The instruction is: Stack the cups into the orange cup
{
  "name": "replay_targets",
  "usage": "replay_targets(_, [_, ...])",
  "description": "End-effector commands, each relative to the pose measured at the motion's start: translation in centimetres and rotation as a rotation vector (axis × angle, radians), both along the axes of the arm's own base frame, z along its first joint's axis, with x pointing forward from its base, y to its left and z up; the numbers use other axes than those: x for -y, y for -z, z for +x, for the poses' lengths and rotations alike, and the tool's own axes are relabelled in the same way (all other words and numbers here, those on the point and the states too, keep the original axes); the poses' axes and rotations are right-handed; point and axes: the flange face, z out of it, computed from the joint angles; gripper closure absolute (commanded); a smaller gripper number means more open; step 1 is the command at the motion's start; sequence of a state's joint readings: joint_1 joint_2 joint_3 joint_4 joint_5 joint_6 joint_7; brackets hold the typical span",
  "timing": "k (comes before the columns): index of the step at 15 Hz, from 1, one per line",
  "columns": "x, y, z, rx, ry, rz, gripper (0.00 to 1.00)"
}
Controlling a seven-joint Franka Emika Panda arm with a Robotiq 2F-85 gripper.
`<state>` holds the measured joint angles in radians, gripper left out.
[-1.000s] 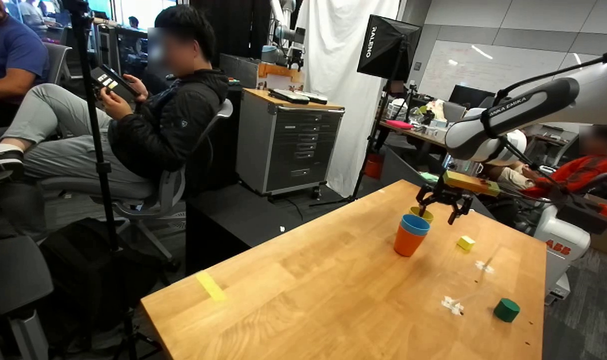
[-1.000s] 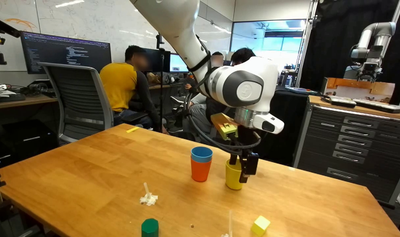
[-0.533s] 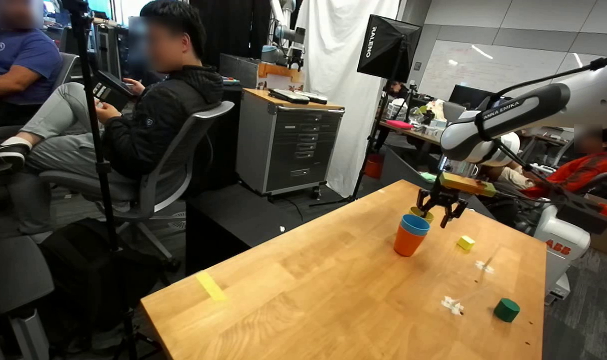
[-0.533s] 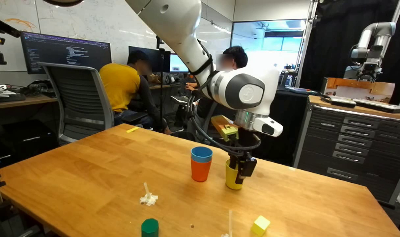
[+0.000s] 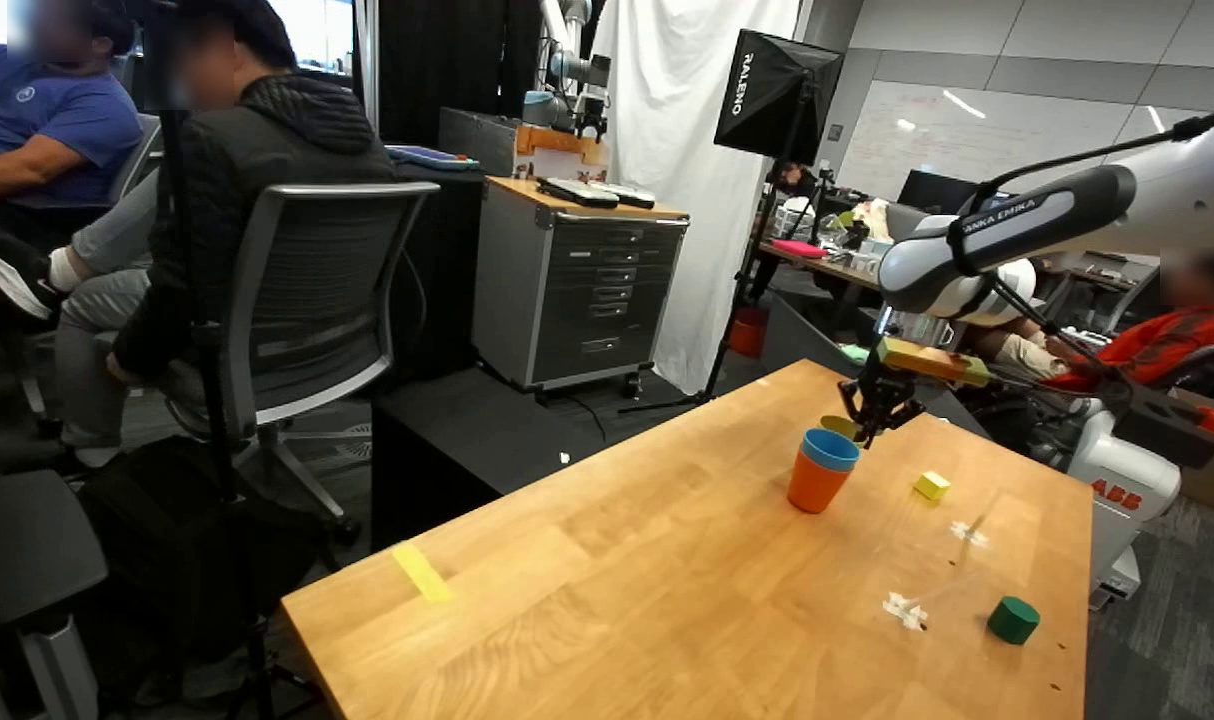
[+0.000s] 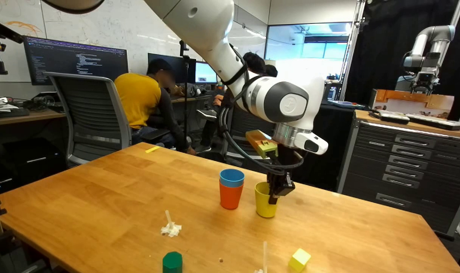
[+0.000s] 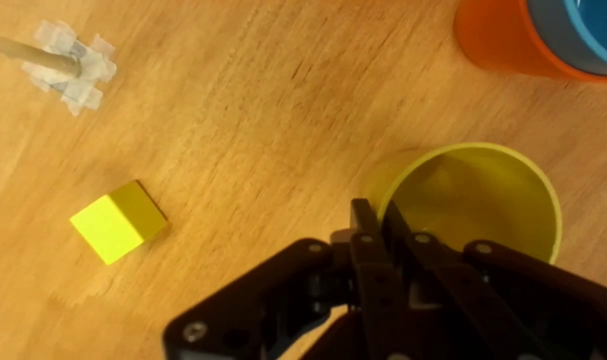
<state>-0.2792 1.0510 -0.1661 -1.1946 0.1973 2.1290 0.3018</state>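
Observation:
In the wrist view my gripper (image 7: 381,216) is shut on the near wall of the yellow cup (image 7: 483,192), one finger outside the rim and the other inside. That cup stands on the table, seen also in an exterior view as the yellow cup (image 6: 265,206); in an exterior view the yellow cup (image 5: 837,426) is partly hidden behind the stack. The blue cup (image 6: 232,179) sits nested in the orange cup (image 6: 230,196), its upper part showing above the orange rim. This pair stands upright beside the yellow cup, apart from it.
A yellow block (image 7: 118,222) lies on the table near the yellow cup. The green block (image 5: 1013,620) stands farther off. Thin pale sticks are taped upright to the table, one at a tape patch (image 6: 171,229). A strip of yellow tape (image 5: 422,572) marks the table's far part.
My gripper has gone from wide open to shut on the yellow cup's wall. The yellow cup has shifted slightly toward the orange cup. The blue and orange cups have stayed put.

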Motion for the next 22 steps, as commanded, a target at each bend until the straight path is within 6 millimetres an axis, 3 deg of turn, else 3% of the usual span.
replay_targets(1, [0.2,-1.0,1.0,-0.011,0.011,-0.01,0.97])
replay_targets(5, [0.0,-2.0,0.8,-0.002,-0.004,-0.002,0.96])
replay_targets(9, [-0.4,-4.3,0.1,0.035,-0.02,-0.007,0.97])
replay_targets(16, [-1.9,-11.4,-2.7,0.153,-0.091,-0.045,0.97])
replay_targets(22, [-5.7,-16.5,-6.0,0.247,-0.233,-0.061,0.98])
